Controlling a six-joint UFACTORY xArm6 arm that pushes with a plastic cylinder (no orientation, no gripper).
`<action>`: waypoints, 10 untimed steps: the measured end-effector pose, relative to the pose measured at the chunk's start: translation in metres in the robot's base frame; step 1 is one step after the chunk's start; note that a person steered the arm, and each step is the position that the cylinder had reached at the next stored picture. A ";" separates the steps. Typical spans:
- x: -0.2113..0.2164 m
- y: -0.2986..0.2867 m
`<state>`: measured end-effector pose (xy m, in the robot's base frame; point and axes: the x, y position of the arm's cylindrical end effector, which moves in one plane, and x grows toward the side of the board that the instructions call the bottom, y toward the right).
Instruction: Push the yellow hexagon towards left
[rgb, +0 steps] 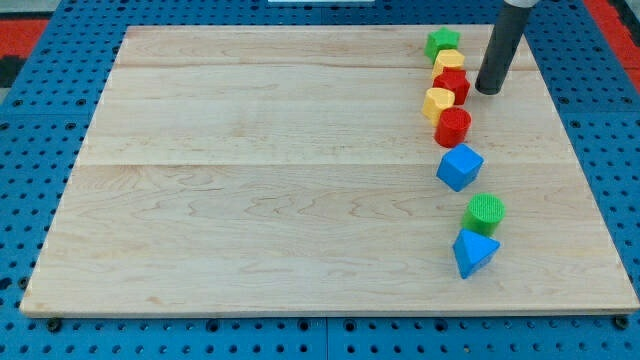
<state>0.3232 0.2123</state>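
- Your tip (488, 91) is down on the wooden board (250, 180), parked just to the view's right of the upper end of the block column. There is no claw on this rig to be wide or narrow, only the bare rod, and it holds nothing.
- Two yellow blocks sit in that column: one, the yellow hexagon, tucked between the green star (442, 43) and a red block (452, 85), the other, a yellow heart, just below, touching the red cylinder (453, 126).
- Being on the right makes sense: a leftward shove needs contact from that side.
- But you're level with the red block, not the hexagon, so you'd likely want to move toward the view's top a touch first.
- Watch the crowding; neighbours may get dragged along.
- The blue cube (459, 167), green cylinder (485, 212) and blue pyramid (473, 252) sit lower, well clear.
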 end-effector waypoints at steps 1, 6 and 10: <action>-0.002 0.001; -0.012 0.011; -0.030 -0.086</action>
<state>0.2934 0.1262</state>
